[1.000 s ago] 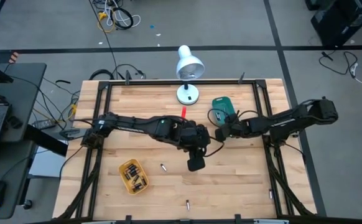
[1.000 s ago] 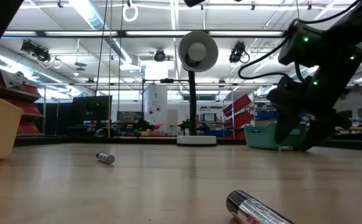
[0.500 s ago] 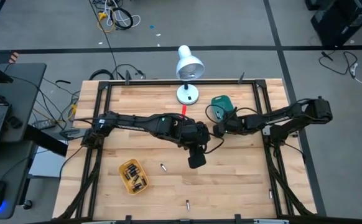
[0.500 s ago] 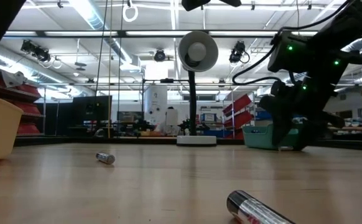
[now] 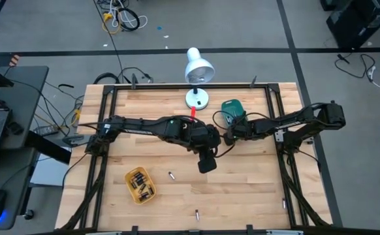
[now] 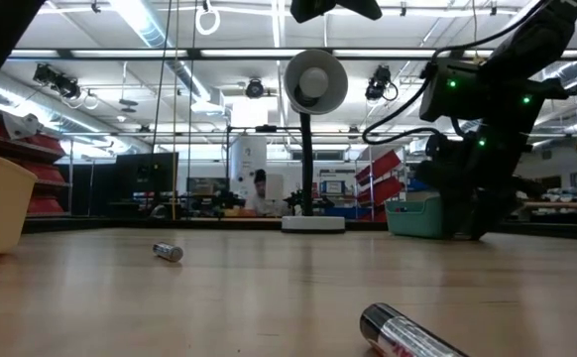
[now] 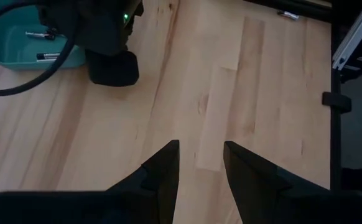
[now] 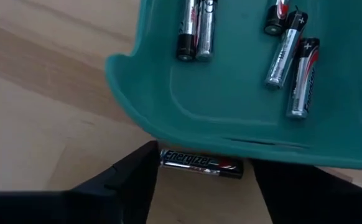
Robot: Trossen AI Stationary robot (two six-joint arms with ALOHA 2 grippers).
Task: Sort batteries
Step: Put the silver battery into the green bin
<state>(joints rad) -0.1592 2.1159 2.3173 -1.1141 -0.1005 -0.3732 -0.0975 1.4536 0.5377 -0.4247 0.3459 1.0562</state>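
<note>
Batteries (image 8: pixel 201 164) are scattered: one lies on the worktop (image 5: pixel 242 189) between the spread fingers of the right hand (image 8: pixel 199 177), just outside the rim of the teal tray (image 8: pixel 231 118) near the far edge, not yet gripped. More cells lie inside that tray, in the yellow tray (image 5: pixel 140 185) toward the near left corner, and loose on the wood. The left hand (image 7: pixel 201 165) hovers mid-worktop, fingers partly apart, holding nothing.

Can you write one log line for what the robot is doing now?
right gripper: open around battery beside teal tray | left gripper: open, empty, mid-table
</note>
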